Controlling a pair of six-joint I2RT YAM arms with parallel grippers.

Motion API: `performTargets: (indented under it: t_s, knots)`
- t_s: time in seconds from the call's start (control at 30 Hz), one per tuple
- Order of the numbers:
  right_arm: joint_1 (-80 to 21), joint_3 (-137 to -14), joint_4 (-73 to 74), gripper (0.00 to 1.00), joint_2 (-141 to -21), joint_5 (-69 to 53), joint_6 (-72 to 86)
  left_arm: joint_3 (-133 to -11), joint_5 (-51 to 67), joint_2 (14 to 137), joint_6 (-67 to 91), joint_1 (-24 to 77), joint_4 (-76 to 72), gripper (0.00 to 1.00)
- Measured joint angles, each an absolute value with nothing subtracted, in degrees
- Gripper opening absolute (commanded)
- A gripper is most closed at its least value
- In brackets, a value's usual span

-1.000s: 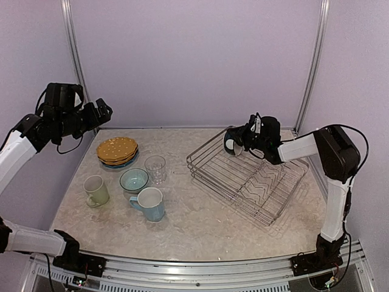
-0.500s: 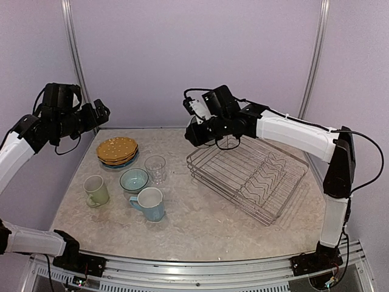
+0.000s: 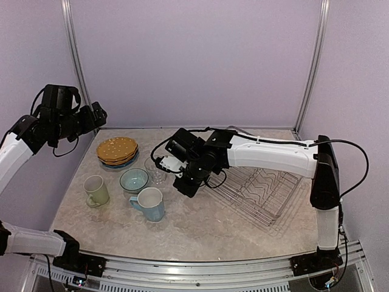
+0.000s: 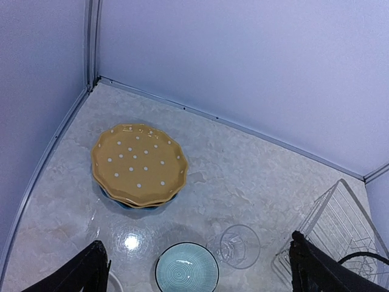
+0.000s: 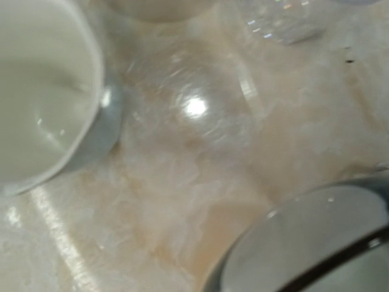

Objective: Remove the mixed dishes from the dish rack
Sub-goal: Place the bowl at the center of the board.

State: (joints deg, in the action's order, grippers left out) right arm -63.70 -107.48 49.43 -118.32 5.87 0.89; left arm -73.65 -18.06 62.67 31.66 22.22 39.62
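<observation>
My right gripper [image 3: 187, 182] is shut on the dark-blue white-lined bowl [image 5: 328, 243] and holds it low over the table, just right of the light blue mug [image 3: 151, 202]. The silver wire dish rack [image 3: 261, 185] at the right holds no dishes. At the left stand the yellow plates [image 3: 117, 150] on a blue plate [image 4: 109, 196], the teal bowl [image 3: 134, 179], the clear glass [image 4: 239, 245] and the pale green mug [image 3: 96, 190]. High over the back left corner my left gripper [image 3: 97, 112] is open and holds nothing.
Lilac walls with metal corner posts [image 3: 73, 48] close the table at the back and sides. The right arm's white link [image 3: 267, 152] stretches across the back of the rack. Bare marble tabletop [image 3: 200, 231] lies in front of the dishes and the rack.
My right arm swung from the rack's far corner leftward and down, carrying the dark-blue bowl to a spot beside the light blue mug. The left arm barely moved.
</observation>
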Motion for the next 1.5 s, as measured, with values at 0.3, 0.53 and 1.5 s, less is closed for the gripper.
performTargets:
  t_s: [0.3, 0.53, 1.5]
  knots:
    - [-64.7, -99.0, 44.9, 0.00, -118.4, 1.9, 0.1, -73.6, -18.5, 61.3, 31.7, 22.2, 40.8, 0.99]
    - [-64.8, -95.9, 41.7, 0.01, -119.1, 2.4, 0.0, -73.7, -18.7, 61.3, 31.7, 22.2, 41.1, 0.99]
    - [-64.8, -89.4, 33.3, 1.00, -107.1, 9.9, 5.2, -73.8, -20.0, 61.4, 31.7, 22.7, 41.7, 0.99]
